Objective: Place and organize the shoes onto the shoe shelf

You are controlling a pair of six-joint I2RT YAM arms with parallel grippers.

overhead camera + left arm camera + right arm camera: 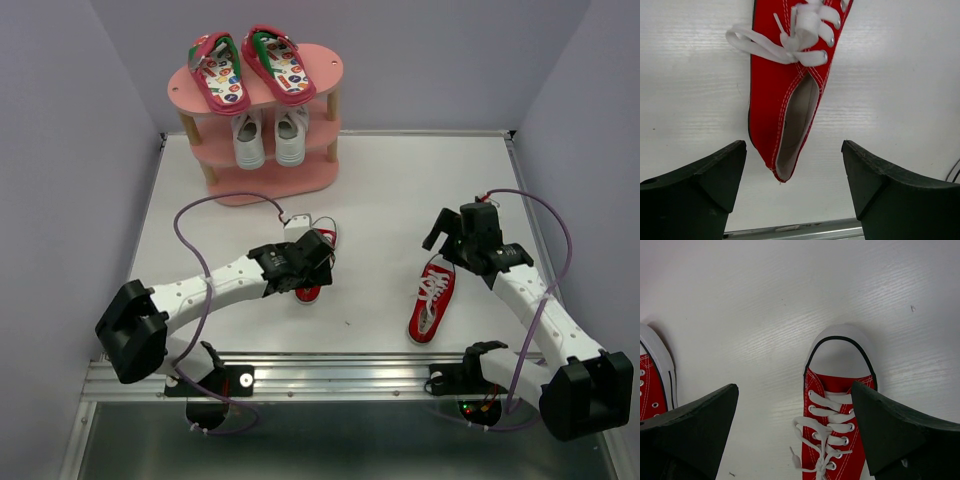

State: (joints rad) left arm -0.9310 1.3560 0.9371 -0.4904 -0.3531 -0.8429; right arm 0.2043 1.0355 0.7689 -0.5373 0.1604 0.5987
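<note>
- A pink shoe shelf (180,85) stands at the far left of the white desk (380,200). Red flip-flops (222,75) lie on its top tier and white sneakers (249,140) on the middle one.
- Two red canvas sneakers lie loose on the desk, well apart from the shelf.
- The left sneaker (785,100) lies near the desk's middle, directly beneath the left fingers (705,185).
- Those fingers are spread wide and touch nothing. One sits on each side of the heel.
- The sneaker's long axis runs away from the fingers, heel nearest and laces farther off. It leans slightly toward the left finger.
- Judged from this, closing would pinch the shoe across its width.
- The right sneaker (432,300) lies right of centre, toward the near edge, toe pointing to the far edge.
- The right fingers (900,435) hover over it, also spread and holding nothing.
</note>
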